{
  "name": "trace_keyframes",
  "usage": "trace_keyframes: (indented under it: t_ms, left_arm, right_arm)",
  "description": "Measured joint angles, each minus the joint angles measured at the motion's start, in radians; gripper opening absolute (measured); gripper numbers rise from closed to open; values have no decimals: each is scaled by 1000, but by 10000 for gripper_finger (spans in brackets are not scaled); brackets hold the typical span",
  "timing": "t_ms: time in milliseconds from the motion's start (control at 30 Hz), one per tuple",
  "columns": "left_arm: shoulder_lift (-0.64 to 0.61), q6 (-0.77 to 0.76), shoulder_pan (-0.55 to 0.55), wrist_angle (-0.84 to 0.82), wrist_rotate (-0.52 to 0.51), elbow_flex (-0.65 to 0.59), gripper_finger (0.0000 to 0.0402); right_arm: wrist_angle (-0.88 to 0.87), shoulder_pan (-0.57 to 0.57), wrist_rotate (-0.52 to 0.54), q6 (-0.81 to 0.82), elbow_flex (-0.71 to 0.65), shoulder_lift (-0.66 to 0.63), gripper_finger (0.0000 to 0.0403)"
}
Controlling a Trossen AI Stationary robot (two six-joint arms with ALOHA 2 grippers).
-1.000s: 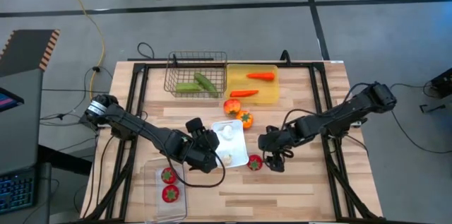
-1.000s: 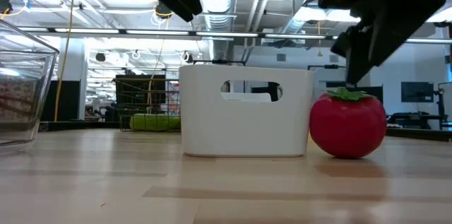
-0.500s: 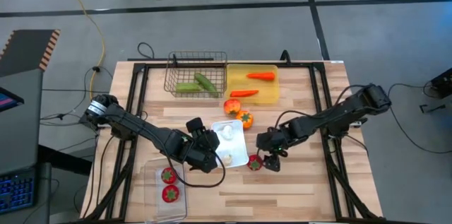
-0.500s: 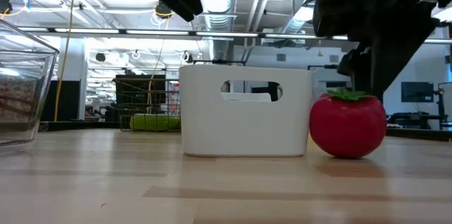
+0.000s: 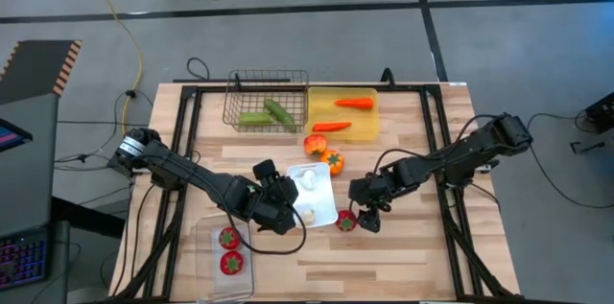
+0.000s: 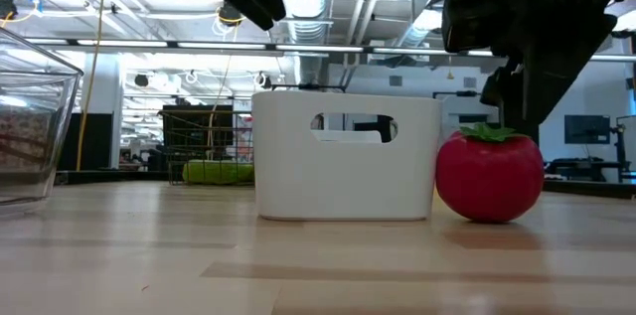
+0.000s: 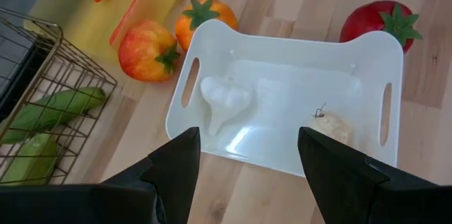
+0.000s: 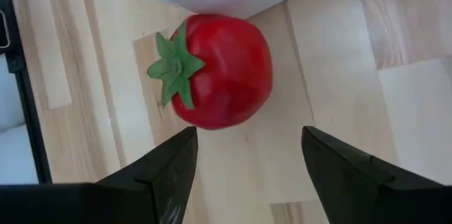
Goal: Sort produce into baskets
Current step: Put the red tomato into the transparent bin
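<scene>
Red round fruit [image 5: 345, 220], green-leafed, sits on the table [image 5: 403, 256] just beside the white tray [image 5: 326, 194], at that tray's right near corner; in the low view it [image 6: 489, 176] stands to the right of the tray's white wall [image 6: 343, 171]. Your right tool [image 5: 369, 216] is just to the right of this fruit. In the right wrist view its two fingers [image 8: 166, 174] are spread apart, both short of the fruit [image 8: 220, 71], and neither touches it. Nothing is held.

Your left tool [image 5: 288, 210] hangs at the white tray's left edge. The left wrist view shows its fingers [image 7: 173, 164] parted and empty, with the tray [image 7: 212, 40] below.

Contents noted:
- White tray: two garlic bulbs, one whitish [image 7: 224, 100], one more yellowish [image 7: 332, 128].
- Wire basket [image 5: 235, 103], far left of centre: two green cucumbers [image 5: 269, 114] side by side.
- Yellow tray [image 5: 369, 127], touching the basket's right side: two orange carrots [image 5: 353, 104], one above the other.
- Clear tub [image 5: 206, 246], near left: two red fruits [image 5: 230, 251].
- Loose on the table between yellow tray and white tray: two orange-red fruits [image 5: 324, 151], touching or nearly so; the left wrist view shows both [image 7: 148, 51] just beside the white tray's far rim.
</scene>
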Motion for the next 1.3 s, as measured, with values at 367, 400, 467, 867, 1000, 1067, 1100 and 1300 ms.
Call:
trace_keyframes:
  t_ms: [367,400,467,867,1000,1067,1100,1300]
  left_arm:
    - [0,1,0,0,-28,0,226]
    - [0,1,0,0,-28,0,226]
    - [0,2,0,0,-29,0,226]
    - [0,0,0,0,-30,0,226]
    - [0,-1,0,0,-30,0,226]
    - [0,-4,0,0,-30,0,226]
    - [0,-9,0,0,-30,0,226]
    - [0,-16,0,0,-30,0,226]
  right_arm:
    - [3,-2,-23,-3,0,0,354]
    - [4,-2,-23,-4,0,0,365]
    - [7,-1,-23,-3,0,0,386]
    - [27,44,-27,16,0,0,382]
    - [74,66,-27,14,0,0,385]
    - [95,77,-26,-7,0,0,384]
    - [98,82,-26,-24,0,0,384]
    - [99,105,26,-104,0,0,384]
